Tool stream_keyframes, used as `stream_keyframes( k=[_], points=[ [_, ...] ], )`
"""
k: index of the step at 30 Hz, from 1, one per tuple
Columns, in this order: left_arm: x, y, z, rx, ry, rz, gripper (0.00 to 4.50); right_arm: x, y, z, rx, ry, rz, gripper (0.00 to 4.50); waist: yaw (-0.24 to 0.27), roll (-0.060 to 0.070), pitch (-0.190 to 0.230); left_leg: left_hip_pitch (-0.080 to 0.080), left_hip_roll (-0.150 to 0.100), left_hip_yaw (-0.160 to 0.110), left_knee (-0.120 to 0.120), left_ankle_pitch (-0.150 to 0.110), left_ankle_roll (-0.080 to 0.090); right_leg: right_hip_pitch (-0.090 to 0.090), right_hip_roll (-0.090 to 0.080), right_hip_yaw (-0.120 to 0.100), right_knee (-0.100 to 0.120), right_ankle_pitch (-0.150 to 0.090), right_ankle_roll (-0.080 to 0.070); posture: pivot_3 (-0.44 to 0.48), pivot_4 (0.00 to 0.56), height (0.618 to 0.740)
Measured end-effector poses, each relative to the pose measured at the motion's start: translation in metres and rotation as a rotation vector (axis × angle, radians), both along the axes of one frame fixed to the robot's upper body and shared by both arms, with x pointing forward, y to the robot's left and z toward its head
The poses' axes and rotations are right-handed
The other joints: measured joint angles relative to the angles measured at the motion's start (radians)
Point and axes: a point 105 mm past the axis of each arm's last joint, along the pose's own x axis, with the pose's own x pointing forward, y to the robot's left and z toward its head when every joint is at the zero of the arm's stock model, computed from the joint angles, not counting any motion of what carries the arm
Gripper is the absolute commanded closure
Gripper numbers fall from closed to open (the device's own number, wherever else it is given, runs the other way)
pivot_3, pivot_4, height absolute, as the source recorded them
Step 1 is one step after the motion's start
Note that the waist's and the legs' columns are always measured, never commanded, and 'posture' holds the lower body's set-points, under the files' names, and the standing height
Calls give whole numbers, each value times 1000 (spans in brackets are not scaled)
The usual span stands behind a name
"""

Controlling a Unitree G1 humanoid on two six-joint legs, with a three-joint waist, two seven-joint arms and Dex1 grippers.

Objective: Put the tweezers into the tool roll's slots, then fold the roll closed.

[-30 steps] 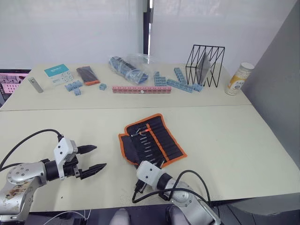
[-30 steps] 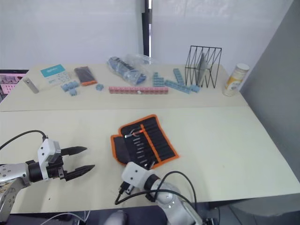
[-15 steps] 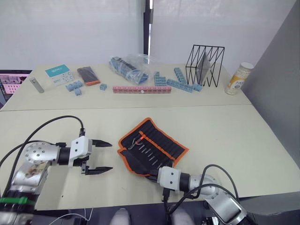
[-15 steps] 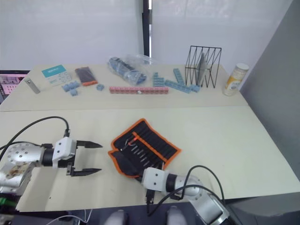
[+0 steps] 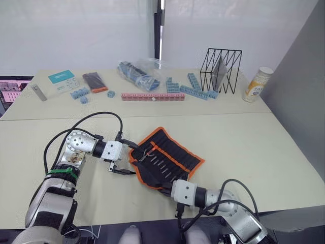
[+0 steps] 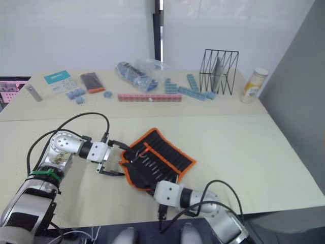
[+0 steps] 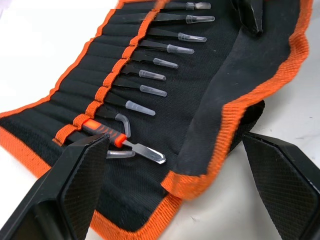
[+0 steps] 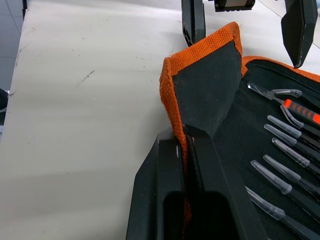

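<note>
**Operator:** My right gripper point(image 8: 184, 150) is pinched tight on the orange-edged flap of the tool roll point(image 5: 167, 158), and that flap now stands lifted off the roll's near end. A second ago the roll lay flat and in about the same spot, with my wrist half over it. Since then I've dragged it round and tipped the flap up.

**Observer:** And the left?

**Operator:** The left gripper point(image 5: 127, 158) has swung in from the near left part of the table. Its fingers are spread wide, straddling the roll's left corner without touching it; one finger sits above the orange edging, the other below it.

**Observer:** Where are the tweezers?

**Operator:** The tweezers point(image 7: 155, 62) sit in the slots point(image 7: 107, 82) along the orange stripe, capped tips pointing toward the flap. An orange-handled tool point(image 7: 122, 140) lies at the row's end. I can't count five with certainty.

**Observer:** So loading is done?

**Operator:** I judge so. The roll lies open around the middle of the near table point(image 5: 254, 152), so what remains is the fold. The left gripper looks placed to steady or take the corner while the right carries the flap over.
</note>
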Motion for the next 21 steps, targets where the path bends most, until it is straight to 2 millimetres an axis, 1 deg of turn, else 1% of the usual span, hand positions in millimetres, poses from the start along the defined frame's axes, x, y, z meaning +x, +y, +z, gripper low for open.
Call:
stream_keyframes(
  k=[3,6,11,21],
  points=[
    [-3,-1,-6,28,8,-28,1808,1,-1,0,-4,1,-7,4500,1,0,0,0,0,0,0,0,0,0,0,0,0,0,0,0,150,737],
    [-4,1,-11,50,31,-31,2822,1,-1,0,0,-2,-18,4500,3,0,0,0,0,0,1,0,0,0,0,0,0,0,0,0,150,737],
    [-2,5,-8,58,21,-28,4465,2,-2,2,3,-5,-25,4500,4,0,0,0,0,0,2,0,0,0,0,0,1,0,1,0,150,737],
    [-5,13,-9,62,31,-7,4493,3,-2,3,-11,-28,-26,4500,0,0,0,0,0,0,2,0,0,0,0,1,1,0,1,0,150,737]
  ],
)
